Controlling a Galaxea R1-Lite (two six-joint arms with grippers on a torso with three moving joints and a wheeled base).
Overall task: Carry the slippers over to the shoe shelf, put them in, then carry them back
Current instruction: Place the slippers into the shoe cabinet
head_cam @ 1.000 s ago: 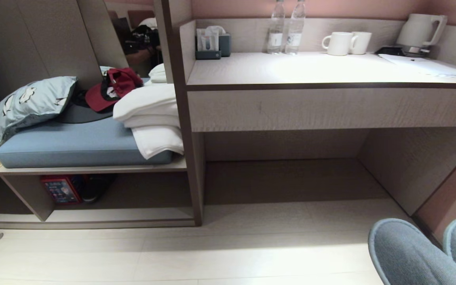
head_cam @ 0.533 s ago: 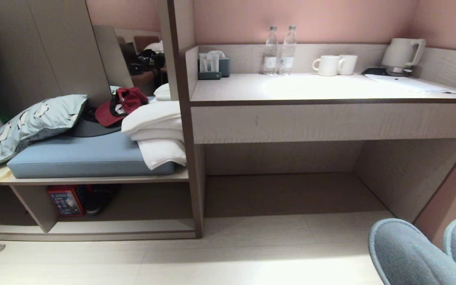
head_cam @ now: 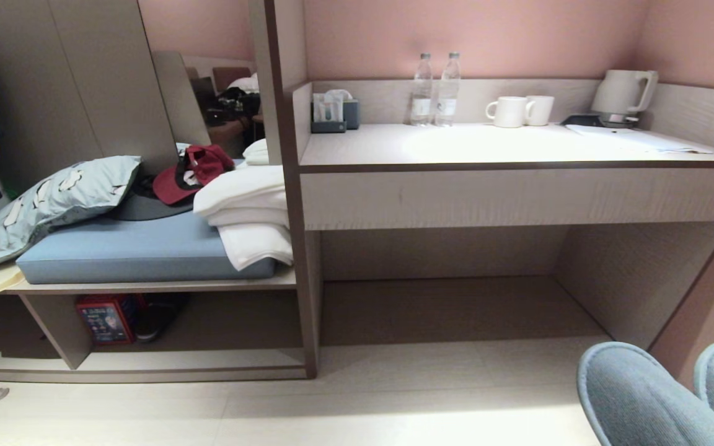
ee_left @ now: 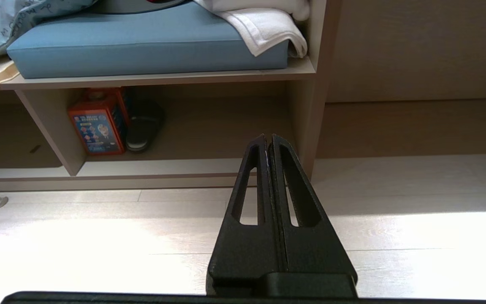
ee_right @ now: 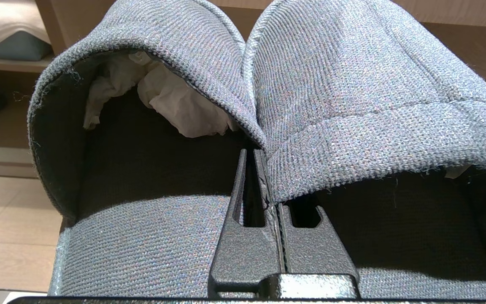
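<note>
Jaws: right gripper (ee_right: 268, 198) pinching both slippers (head_cam: 654, 396) at their adjoining inner edges, lower right of head frame | left gripper (ee_left: 268, 141) pressed together, empty | shoe shelf (head_cam: 146, 362) lower left | I judge slippers light, soft, floppy; hold the seam.

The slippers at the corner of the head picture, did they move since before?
No. The slippers sit at the same corner of the head view; only the desk and everything else slid down, so the camera tilted.
</note>
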